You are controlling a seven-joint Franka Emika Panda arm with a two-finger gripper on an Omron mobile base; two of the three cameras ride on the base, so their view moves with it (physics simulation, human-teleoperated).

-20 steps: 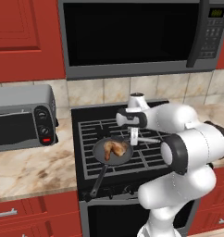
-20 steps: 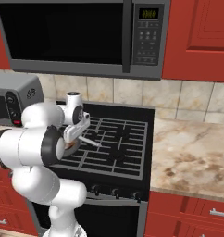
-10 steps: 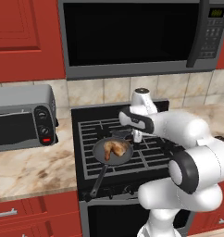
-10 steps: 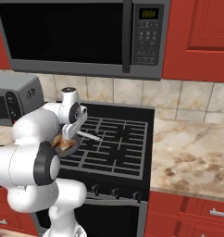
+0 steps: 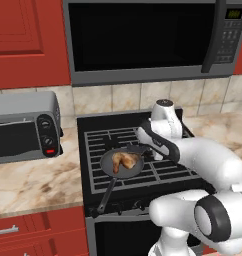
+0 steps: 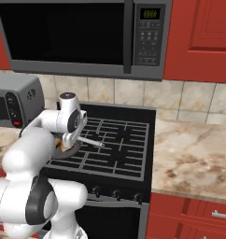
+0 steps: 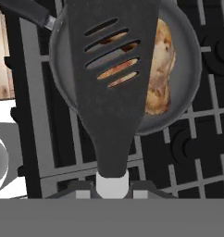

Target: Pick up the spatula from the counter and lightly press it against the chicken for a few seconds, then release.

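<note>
Gripper (image 7: 113, 187) is clamped on the spatula (image 7: 111, 92), whose slotted blade hangs over the chicken (image 7: 160, 69) in the pan (image 7: 185, 60). Pressing seems the step in hand; next, it should go down gently and hold there.

Pincer (image 7: 112, 189) has come down and drawn back over the pan (image 7: 184, 60). Spatula (image 7: 109, 83) blade now covers part of the chicken (image 7: 160, 74). Elbow has swung lower.

Black gas stove (image 5: 96, 138) under a built-in microwave (image 5: 143, 40), red cabinets (image 5: 23, 40) above and below, beige tile backsplash (image 5: 108, 100), marbled tan counter (image 5: 38, 180) on both sides, silver toaster oven (image 5: 23, 127) on the left stretch.
</note>
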